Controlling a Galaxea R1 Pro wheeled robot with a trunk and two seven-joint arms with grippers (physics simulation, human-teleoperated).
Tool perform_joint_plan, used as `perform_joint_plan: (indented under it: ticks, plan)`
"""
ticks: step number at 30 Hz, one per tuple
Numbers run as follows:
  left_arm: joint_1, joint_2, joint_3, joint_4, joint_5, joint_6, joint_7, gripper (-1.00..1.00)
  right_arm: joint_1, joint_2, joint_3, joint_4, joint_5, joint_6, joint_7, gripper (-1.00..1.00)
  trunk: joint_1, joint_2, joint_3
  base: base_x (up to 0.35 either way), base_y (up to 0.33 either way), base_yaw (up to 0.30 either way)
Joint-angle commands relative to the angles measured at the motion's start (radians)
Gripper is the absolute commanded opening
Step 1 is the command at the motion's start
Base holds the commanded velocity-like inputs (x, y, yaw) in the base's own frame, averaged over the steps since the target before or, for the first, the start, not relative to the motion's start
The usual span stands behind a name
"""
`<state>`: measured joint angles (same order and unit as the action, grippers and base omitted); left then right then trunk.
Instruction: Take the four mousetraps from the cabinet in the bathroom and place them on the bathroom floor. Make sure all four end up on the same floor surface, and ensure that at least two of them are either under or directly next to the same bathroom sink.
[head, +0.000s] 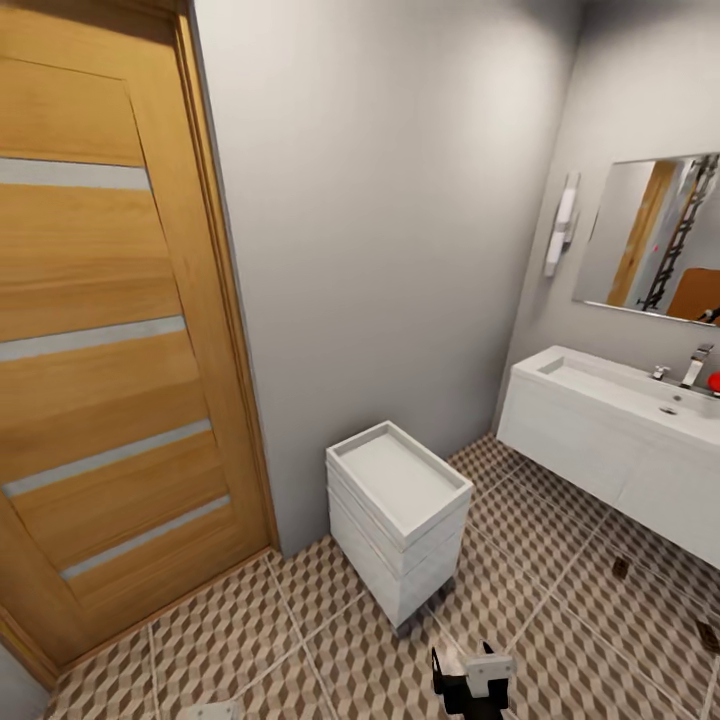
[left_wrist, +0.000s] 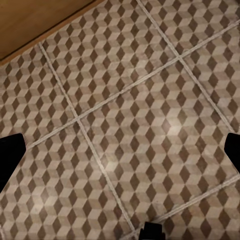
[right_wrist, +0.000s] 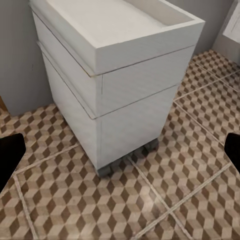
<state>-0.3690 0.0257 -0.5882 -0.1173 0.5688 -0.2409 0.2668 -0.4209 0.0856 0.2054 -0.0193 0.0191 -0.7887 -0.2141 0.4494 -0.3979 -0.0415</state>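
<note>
Head view: bathroom floor (head: 330, 640) of cube-patterned tiles is spreading across the lower part of the scene. A low white drawer unit (head: 398, 520) with a tray top is standing on it against the grey wall, between a wooden door (head: 100, 330) on the left and the bathroom sink (head: 625, 400) on the right. The sink is sitting on a white wall-hung vanity (head: 600, 450) with a chrome tap (head: 695, 365) and a mirror (head: 655, 235) above. Two small dark objects, possibly mousetraps (head: 620, 567), are lying on the tiles in front of the vanity, too small to identify. A dark and white arm part (head: 470, 680) is showing at the bottom edge; how its pincer stands cannot be told here.

Left wrist view: the left gripper (left_wrist: 120, 150) is hanging over bare patterned tiles, its two dark fingertips (left_wrist: 10, 155) showing at opposite edges, spread wide and holding nothing. A strip of the wooden door is lying along one corner.

Right wrist view: the right gripper (right_wrist: 120, 155) is facing the drawer unit's lower corner and castors (right_wrist: 105, 171), fingertips (right_wrist: 10, 152) spread wide, grasping and touching nothing
</note>
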Motion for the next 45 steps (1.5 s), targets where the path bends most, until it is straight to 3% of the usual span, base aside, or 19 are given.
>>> perform_joint_plan:
  ticks: [1, 30, 45]
  plan:
    - [-0.001, 0.0, -0.008, -0.001, 0.006, -0.001, 0.005, 1.0, -0.001, 0.0, 0.008, 0.001, 0.002, -0.001, -0.01, 1.0, 0.001, -0.002, -0.001, 0.0, 0.0, 0.19]
    - [-0.001, 0.0, -0.008, -0.001, 0.006, -0.001, 0.005, 1.0, -0.001, 0.0, 0.008, 0.001, 0.002, -0.001, -0.01, 1.0, 0.001, -0.002, 0.031, 0.0, 0.0, 0.187]
    - [-0.001, 0.0, -0.008, -0.001, 0.007, -0.001, 0.005, 1.0, -0.001, 0.0, 0.008, 0.001, 0.002, -0.001, -0.01, 1.0, 0.001, -0.002, 0.033, 0.0, 0.0, 0.258]
